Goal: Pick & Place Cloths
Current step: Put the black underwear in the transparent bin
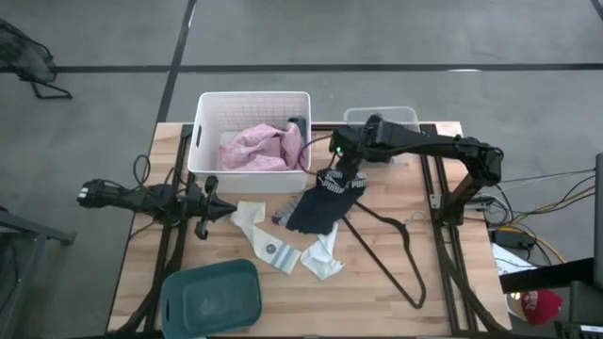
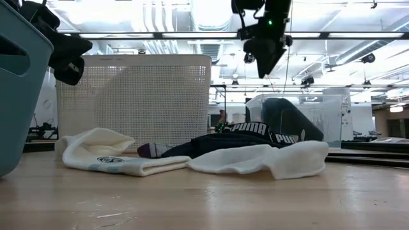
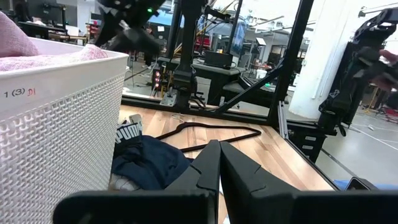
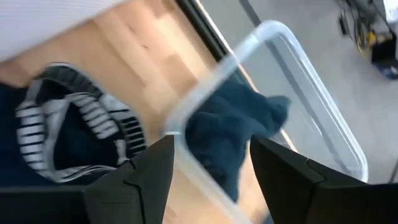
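Note:
A dark navy garment with a striped band [image 1: 318, 207] lies in a heap mid-table; it also shows in the low view [image 2: 236, 142] and the right wrist view [image 4: 74, 124]. White socks [image 1: 275, 250] lie on the table next to it, toward the near edge. A pink garment [image 1: 259, 146] lies in the white basket [image 1: 203, 132]. My right gripper [image 4: 211, 149] is open and empty, raised above the navy garment's far end [image 2: 263, 64], beside the clear bin [image 4: 273, 37]. My left gripper [image 1: 229, 210] is shut and empty, left of the socks.
A dark blue garment [image 4: 230, 124] lies in the clear bin [image 1: 382, 115] at the far edge. A thin black wire hanger [image 1: 391, 245] lies right of the clothes. A teal bin [image 1: 212, 299] stands at the near edge. A small grey sock [image 2: 153, 149] lies by the navy heap.

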Controlling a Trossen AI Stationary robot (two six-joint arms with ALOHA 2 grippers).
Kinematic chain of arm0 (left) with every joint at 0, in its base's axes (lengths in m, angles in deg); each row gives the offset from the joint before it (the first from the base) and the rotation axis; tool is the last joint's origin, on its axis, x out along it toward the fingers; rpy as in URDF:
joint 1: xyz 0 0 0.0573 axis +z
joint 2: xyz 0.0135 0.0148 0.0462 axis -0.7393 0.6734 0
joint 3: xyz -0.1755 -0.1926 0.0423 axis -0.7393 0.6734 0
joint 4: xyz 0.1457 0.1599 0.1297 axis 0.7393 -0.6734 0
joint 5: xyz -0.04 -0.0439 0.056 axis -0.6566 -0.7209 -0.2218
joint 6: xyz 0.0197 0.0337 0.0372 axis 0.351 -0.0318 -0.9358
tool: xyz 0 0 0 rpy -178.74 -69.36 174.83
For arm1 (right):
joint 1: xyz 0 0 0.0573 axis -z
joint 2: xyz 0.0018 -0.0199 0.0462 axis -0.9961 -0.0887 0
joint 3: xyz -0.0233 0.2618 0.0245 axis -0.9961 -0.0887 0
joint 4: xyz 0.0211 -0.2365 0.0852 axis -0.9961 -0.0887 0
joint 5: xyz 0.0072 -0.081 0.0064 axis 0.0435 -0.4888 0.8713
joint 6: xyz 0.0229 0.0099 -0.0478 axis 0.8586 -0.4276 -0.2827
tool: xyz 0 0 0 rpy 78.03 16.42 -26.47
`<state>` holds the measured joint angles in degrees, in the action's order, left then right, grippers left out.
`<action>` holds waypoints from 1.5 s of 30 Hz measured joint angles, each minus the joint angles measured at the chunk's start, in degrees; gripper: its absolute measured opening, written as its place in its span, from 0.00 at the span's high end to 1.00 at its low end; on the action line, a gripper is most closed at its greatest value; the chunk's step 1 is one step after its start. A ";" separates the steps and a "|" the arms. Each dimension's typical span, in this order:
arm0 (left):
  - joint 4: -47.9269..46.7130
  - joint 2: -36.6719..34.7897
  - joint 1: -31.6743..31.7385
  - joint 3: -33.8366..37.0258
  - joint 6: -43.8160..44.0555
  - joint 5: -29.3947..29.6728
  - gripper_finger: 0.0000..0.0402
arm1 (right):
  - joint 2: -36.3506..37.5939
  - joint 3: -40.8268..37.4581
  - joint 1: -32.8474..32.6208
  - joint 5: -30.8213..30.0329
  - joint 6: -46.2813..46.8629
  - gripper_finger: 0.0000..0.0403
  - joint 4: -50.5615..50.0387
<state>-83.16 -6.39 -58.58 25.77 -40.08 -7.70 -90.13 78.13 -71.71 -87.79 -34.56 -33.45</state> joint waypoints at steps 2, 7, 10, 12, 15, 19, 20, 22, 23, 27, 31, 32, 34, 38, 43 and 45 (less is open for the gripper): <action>0.00 0.00 -0.01 0.00 -0.01 -0.01 0.97 | 0.06 -0.39 -1.92 1.06 -1.36 0.50 1.54; 0.00 0.00 0.01 0.00 -0.01 0.00 0.97 | 0.07 -3.06 -6.12 10.21 -7.44 0.53 6.59; 0.00 0.00 0.01 0.00 0.01 0.00 0.97 | -0.09 -5.57 -7.82 14.15 -8.27 0.56 11.39; 0.00 0.00 0.01 0.00 0.00 -0.01 0.97 | -0.15 -7.63 -8.66 15.28 -7.58 0.57 14.49; 0.00 0.00 0.01 0.00 0.01 -0.01 0.97 | -0.20 -11.07 -9.71 15.27 -5.90 0.60 19.47; 0.00 0.00 0.00 0.00 0.01 0.01 0.97 | -0.31 -15.55 -9.99 15.04 -5.08 0.61 22.66; 0.00 0.00 0.00 0.00 -0.01 0.00 0.97 | -0.31 -16.63 -9.97 15.02 -4.73 0.62 23.22; 0.00 0.00 0.00 0.00 0.00 0.00 0.97 | -0.31 -18.73 -9.78 14.99 -3.96 0.61 24.33; 0.00 0.00 0.01 0.00 -0.01 0.01 0.97 | -0.31 -19.68 -9.77 14.98 -3.89 0.60 25.11; 0.00 0.00 0.01 0.00 -0.01 0.00 0.97 | -0.31 -23.70 -9.82 14.97 -3.74 0.57 29.99; 0.00 0.00 0.01 0.00 -0.01 0.00 0.97 | -0.35 -27.98 -9.82 14.90 -3.73 0.53 37.43; 0.00 0.00 0.00 0.00 -0.01 -0.01 0.97 | -0.35 -29.13 -9.82 14.85 -3.75 0.53 39.41; 0.00 0.00 -0.01 0.00 -0.01 -0.01 0.97 | -0.35 -31.38 -9.82 14.83 -4.10 0.52 43.34; 0.00 0.00 0.01 0.00 0.00 -0.01 0.97 | -0.35 -33.63 -9.82 14.57 -2.36 0.52 47.89; 0.00 0.00 0.01 0.00 0.01 -0.01 0.97 | -0.35 -35.10 -9.80 11.36 1.47 0.56 48.41; 0.00 0.00 0.00 0.00 -0.01 -0.01 0.97 | -0.35 -35.67 -9.80 9.61 2.46 0.58 48.34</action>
<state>-83.16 -6.39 -58.58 25.77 -40.09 -7.71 -90.48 42.45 -81.51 -78.18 -32.09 14.89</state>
